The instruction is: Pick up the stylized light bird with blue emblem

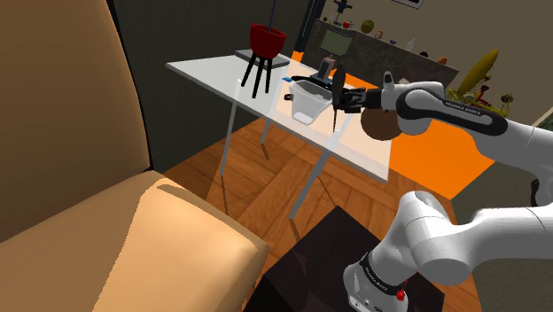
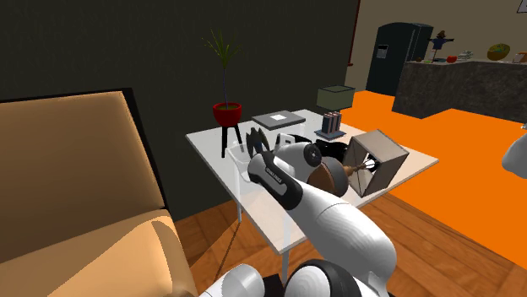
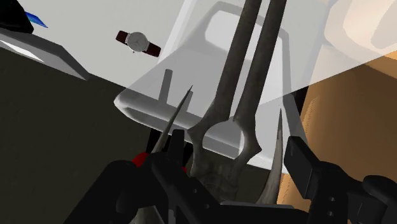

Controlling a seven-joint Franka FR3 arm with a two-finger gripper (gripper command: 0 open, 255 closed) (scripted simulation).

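Grey spiked bird figure (image 3: 219, 168): gripped by jaws over pale worktop (image 1: 204, 71); lifting step judged in hand; steady rise toward 12 o'clock is needed.

Sofa (image 1: 133, 222) takes up the shoulder view's left, and the desk (image 1: 204, 71) sits behind it. On the desk: plant (image 1: 266, 40) at the far corner, cup (image 1: 306, 106) toward the near edge, ball (image 1: 379, 126) further along. Bird (image 1: 335, 111) is between cup and ball. Watch (image 3: 139, 42) lies near the cup. Farther back, a green-shaded lamp stands over books (image 2: 329, 128).

Home, open-plan living area: tan sofa (image 1: 133, 239), wood floor (image 1: 266, 182), potted plant (image 2: 225, 80), fridge (image 2: 391, 55) and kitchen counter (image 2: 460, 89) behind.
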